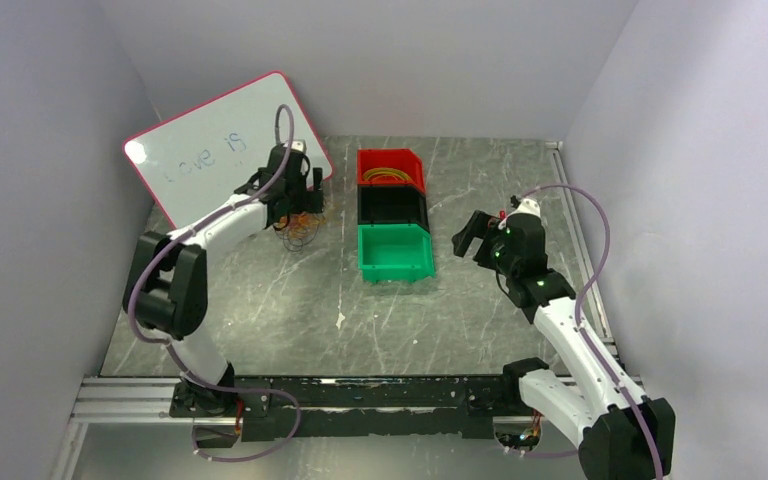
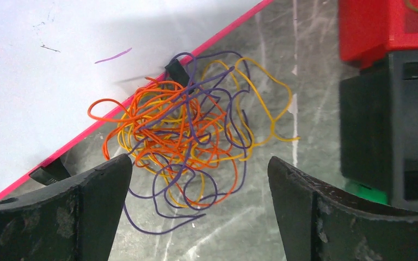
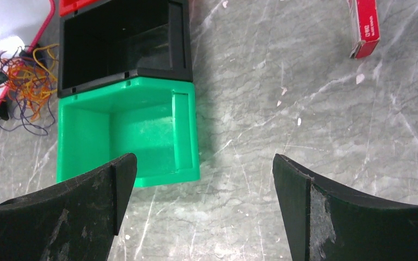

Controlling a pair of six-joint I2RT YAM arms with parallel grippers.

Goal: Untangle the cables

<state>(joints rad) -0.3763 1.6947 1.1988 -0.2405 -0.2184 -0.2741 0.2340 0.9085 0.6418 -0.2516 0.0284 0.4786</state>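
Note:
The cables [image 2: 190, 136] are a small tangle of thin orange, yellow and purple wire loops lying on the grey table against the whiteboard's red edge. The tangle also shows in the top view [image 1: 301, 228] and at the left edge of the right wrist view [image 3: 27, 89]. My left gripper [image 2: 198, 166] [image 1: 300, 195] is open, hovering over the tangle's near side and holding nothing. My right gripper [image 3: 204, 163] [image 1: 472, 238] is open and empty, right of the bins, over bare table.
A red bin [image 1: 391, 167] with a yellow coil, a black bin [image 1: 393, 207] and a green bin [image 1: 395, 252] stand in a row at mid-table. A whiteboard [image 1: 220, 145] leans at the back left. A small red box [image 3: 363, 27] lies far right.

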